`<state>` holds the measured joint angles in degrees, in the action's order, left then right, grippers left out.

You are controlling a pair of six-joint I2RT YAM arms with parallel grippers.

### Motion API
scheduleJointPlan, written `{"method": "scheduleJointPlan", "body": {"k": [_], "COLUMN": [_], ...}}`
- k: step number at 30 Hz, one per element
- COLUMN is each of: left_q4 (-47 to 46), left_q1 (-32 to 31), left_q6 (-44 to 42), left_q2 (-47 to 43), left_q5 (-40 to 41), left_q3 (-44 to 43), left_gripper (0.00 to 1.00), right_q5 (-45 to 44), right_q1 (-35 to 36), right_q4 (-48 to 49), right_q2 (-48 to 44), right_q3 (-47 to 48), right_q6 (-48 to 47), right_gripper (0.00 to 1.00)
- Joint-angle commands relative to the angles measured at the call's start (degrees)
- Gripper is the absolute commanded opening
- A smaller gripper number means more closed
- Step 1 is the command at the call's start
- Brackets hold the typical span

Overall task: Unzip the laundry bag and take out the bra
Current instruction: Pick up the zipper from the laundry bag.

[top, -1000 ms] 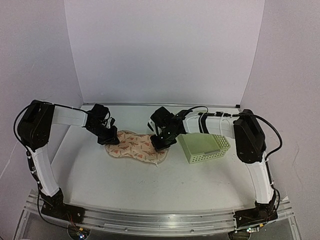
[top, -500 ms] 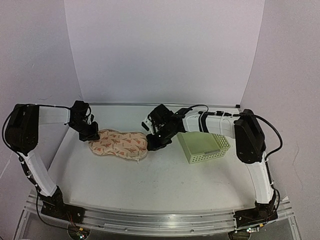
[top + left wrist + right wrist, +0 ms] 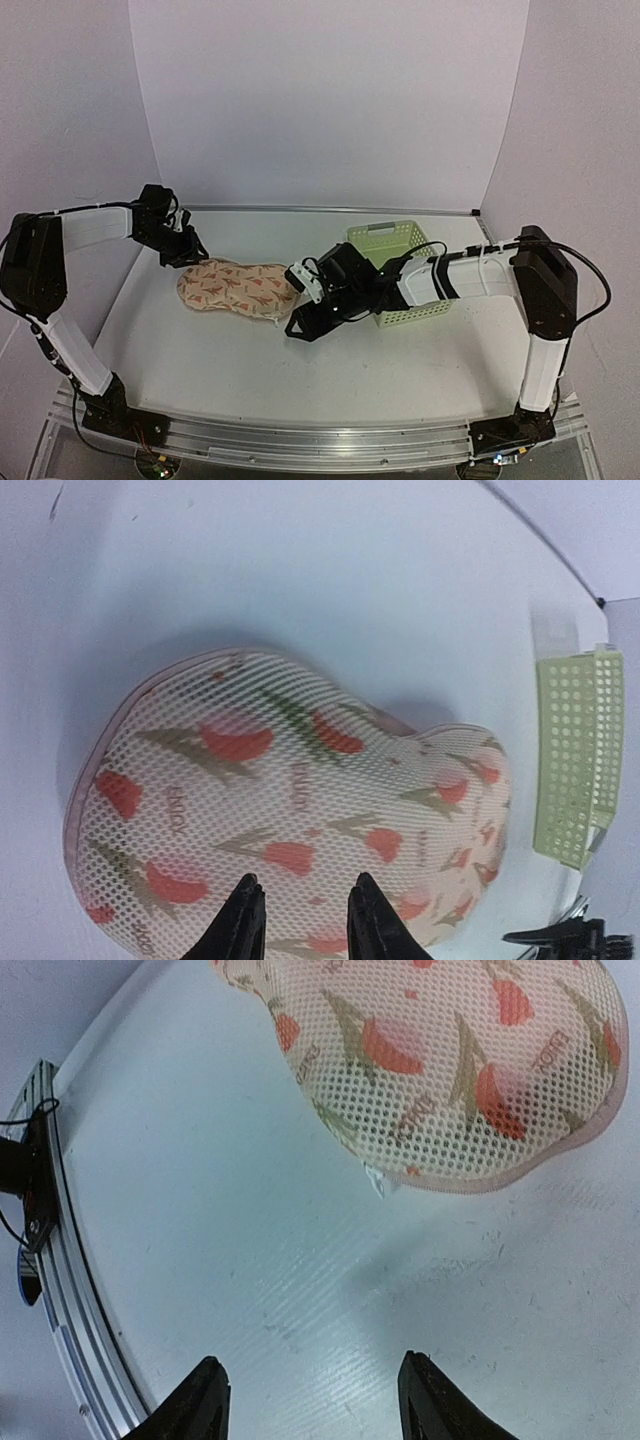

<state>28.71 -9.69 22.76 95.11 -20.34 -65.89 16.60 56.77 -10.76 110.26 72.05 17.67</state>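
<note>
The left gripper [image 3: 300,920] hangs just over the far-left end of the laundry bag [image 3: 238,288], its two fingers a narrow way apart with nothing pinched between them; only the mesh shows behind the gap. I'd guess it sits there to pin or pinch that end, so the bag won't slide when the zip is pulled.

The right gripper [image 3: 310,1400] is low over the bare table [image 3: 250,370], just off the bag's near right edge. Its fingers are spread wide and empty. From its wrist view a small pale tab [image 3: 378,1182] pokes out of the seam right ahead of it. That may be the zip pull, though it is too small to be sure, and it would explain why the arm is lined up on that side.

The bag lies flat, left of centre, and looks closed all round. The bra isn't to be seen anywhere, so I take it to be inside. A green basket [image 3: 380,232] stands behind the right arm, near the bag but apart from it.
</note>
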Motion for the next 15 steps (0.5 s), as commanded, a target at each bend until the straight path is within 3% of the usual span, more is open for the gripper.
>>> {"method": "scheduleJointPlan", "body": {"k": [1,5,15], "left_q4": [-0.2,-0.2,-2.1], "left_q1": [-1.5,-3.0,-4.8], "left_q6": [0.6,0.1,-0.5], "left_q2": [-3.9,-3.6,-1.7], "left_q5": [-4.3,-4.7,-5.0], "left_q3": [-4.4,-4.3,-1.3], "left_gripper": [0.31,0.31,0.31], "right_q5": [-5.7,-12.5,-22.8], "right_q1": [2.0,4.0,6.9], "right_q4": [22.2,38.3,51.4], "right_q2": [-1.5,-0.6,10.0], "right_q3": [-6.8,-12.6,-9.8], "right_q6": [2.1,-0.3,-0.5], "right_gripper": [0.6,0.59,0.53]}}
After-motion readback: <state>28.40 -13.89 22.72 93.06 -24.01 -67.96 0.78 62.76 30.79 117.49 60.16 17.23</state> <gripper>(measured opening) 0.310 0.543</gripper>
